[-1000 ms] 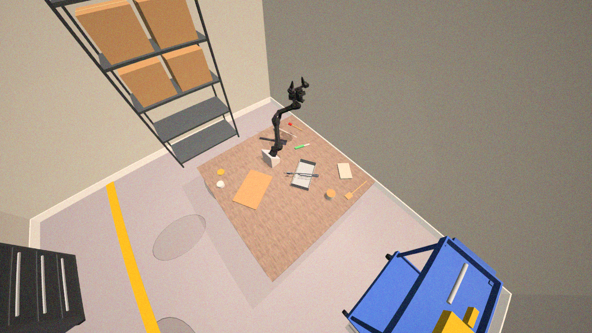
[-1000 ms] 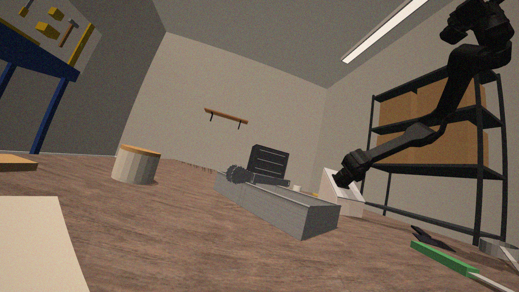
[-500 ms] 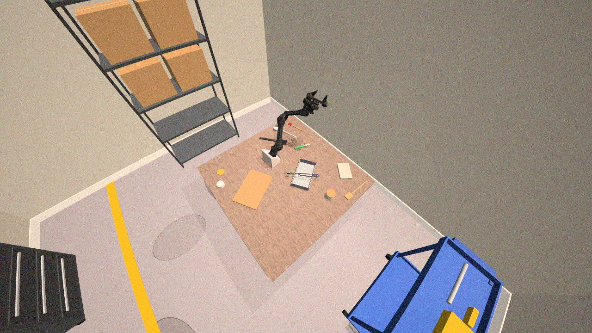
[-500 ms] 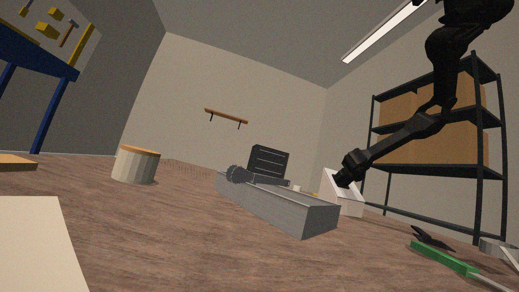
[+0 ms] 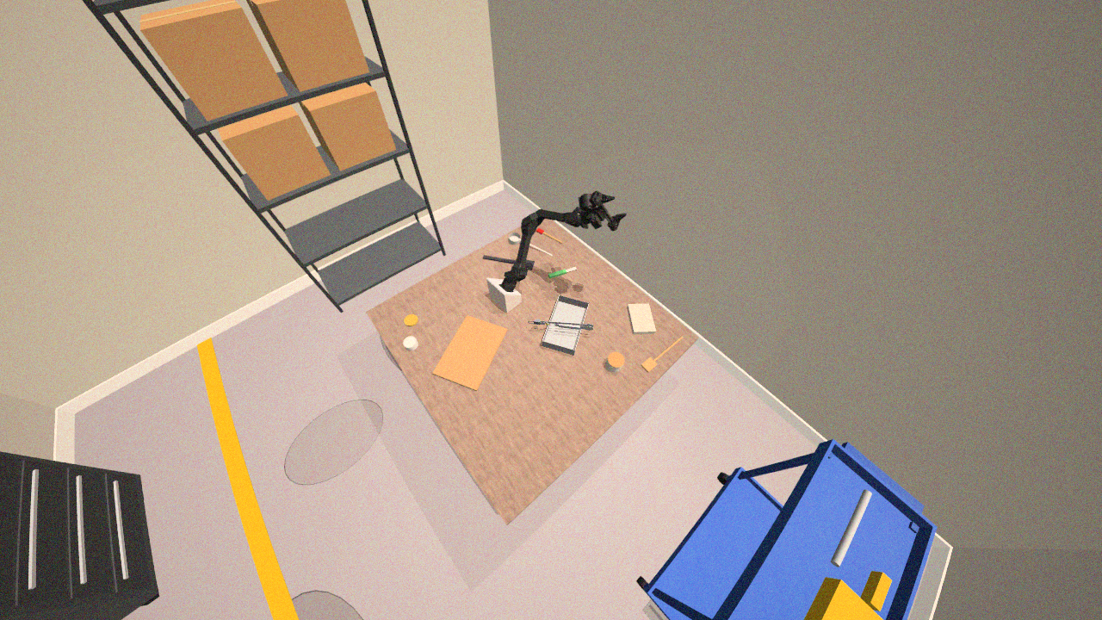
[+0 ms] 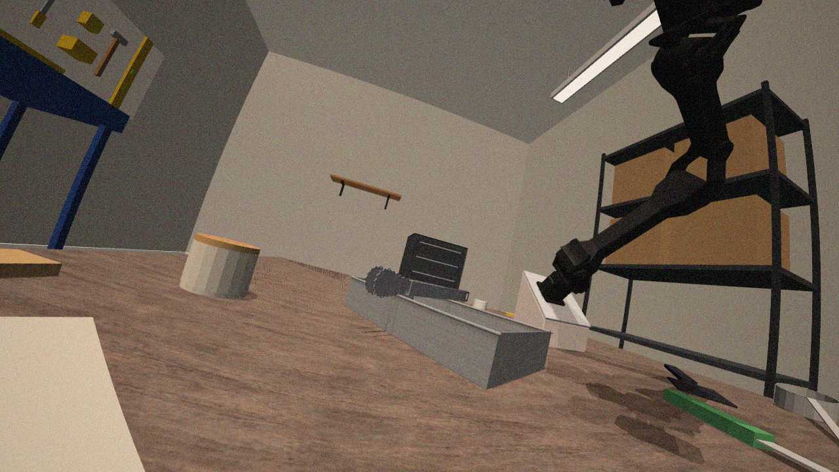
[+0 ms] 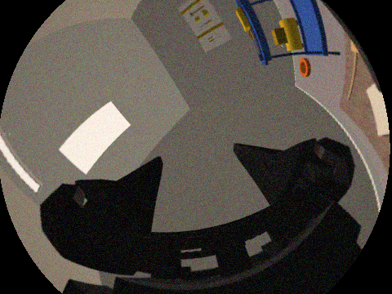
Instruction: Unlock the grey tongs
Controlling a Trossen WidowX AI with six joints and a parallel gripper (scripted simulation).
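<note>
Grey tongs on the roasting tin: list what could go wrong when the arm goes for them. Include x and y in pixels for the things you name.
The tongs (image 5: 566, 325) (image 6: 430, 290) lie across the tin (image 5: 558, 348) (image 6: 440, 337) with both ends over its rims, so a sideways nudge might roll or tip them. The open gripper (image 5: 616, 208) (image 7: 198, 153) could catch a tin wall on the way down. Squeezing them flat would probably leave them locked.

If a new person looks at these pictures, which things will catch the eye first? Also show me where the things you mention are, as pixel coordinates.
Probably the black arm (image 5: 527, 240) (image 6: 692, 111), raised high with its pincer (image 5: 616, 209) (image 7: 198, 153) open. Next, the tongs (image 5: 558, 325) (image 6: 434, 290) lying across the grey tin (image 5: 558, 347) (image 6: 446, 337). In the top view, the blue cart (image 5: 712, 531) at lower right also stands out.
</note>
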